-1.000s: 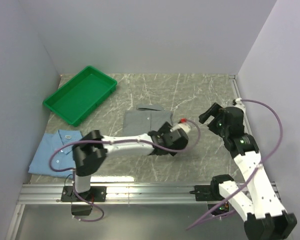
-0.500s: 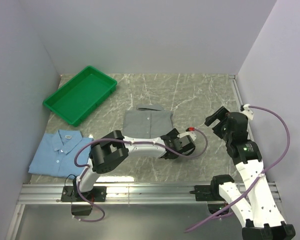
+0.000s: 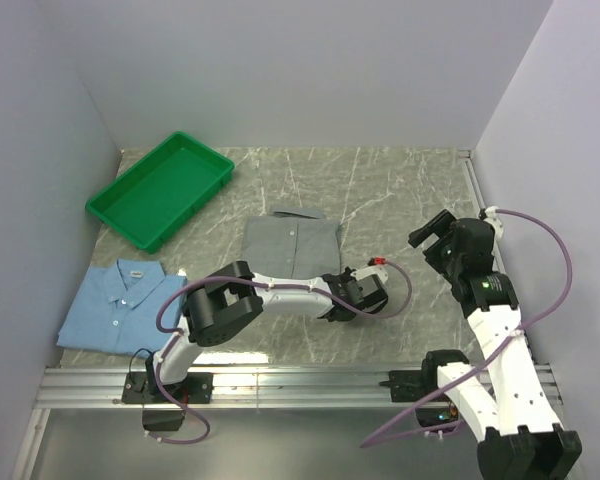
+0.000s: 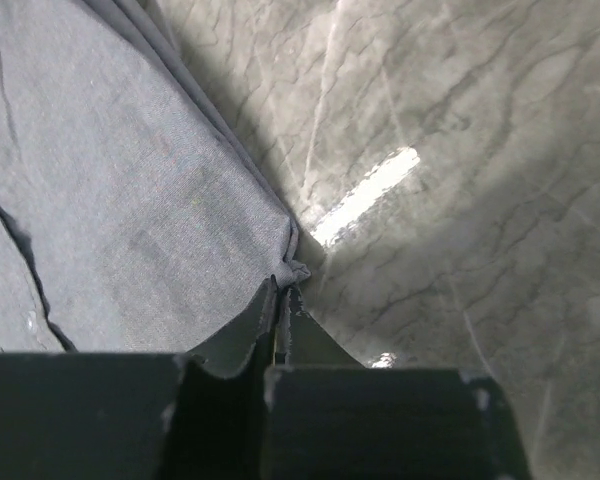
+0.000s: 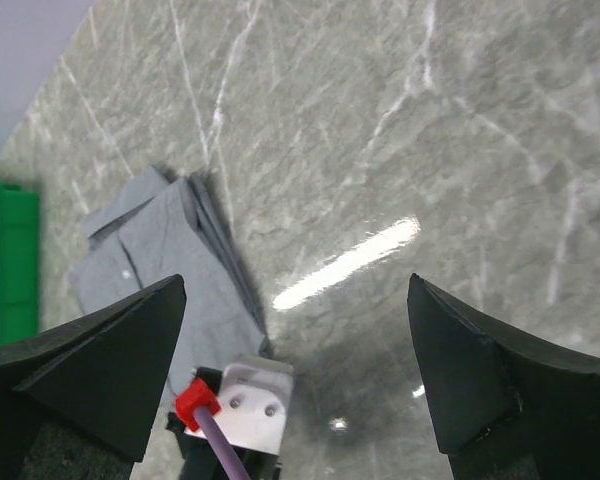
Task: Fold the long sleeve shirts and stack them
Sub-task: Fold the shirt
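- Within the last second the left pincer [image 4: 282, 305] has been brought from wide apart to clenched. Its 2 fingertips are now pressed together on a corner of the plain grey collared shirt [image 3: 290, 245].
- Over the same second the left arm has been lowered and stretched flat along the bench [image 3: 400, 180]. The grey shirt appears barely moved.
- The right pincer [image 3: 429, 229] has been drawn back, further from the shallow green plastic tray [image 3: 160, 190]. It is held released, jaws wide, with nothing between them, above bare bench.
- The grey shirt is lying folded just beyond the tray's right-hand corner, on the side towards the arms' bases. The light blue buttoned shirt [image 3: 120, 300] is lying folded directly in front of the tray, nearer the bases. The 2 shirts are well apart.
- Judged from this, folding looks done for both, and the fresh grip reads as the start of dragging or lifting the grey shirt towards the blue one for stacking.
- From above, the pinched corner is covered by the left wrist, so the grip is shown only by the left wrist camera.
- There the fingertips are in deep shadow, and how many layers of cloth are caught cannot be told.
- No sleeves of the grey shirt can be seen; they are presumably tucked under.
- Part of the blue shirt is crossed by the left arm's purple cable.
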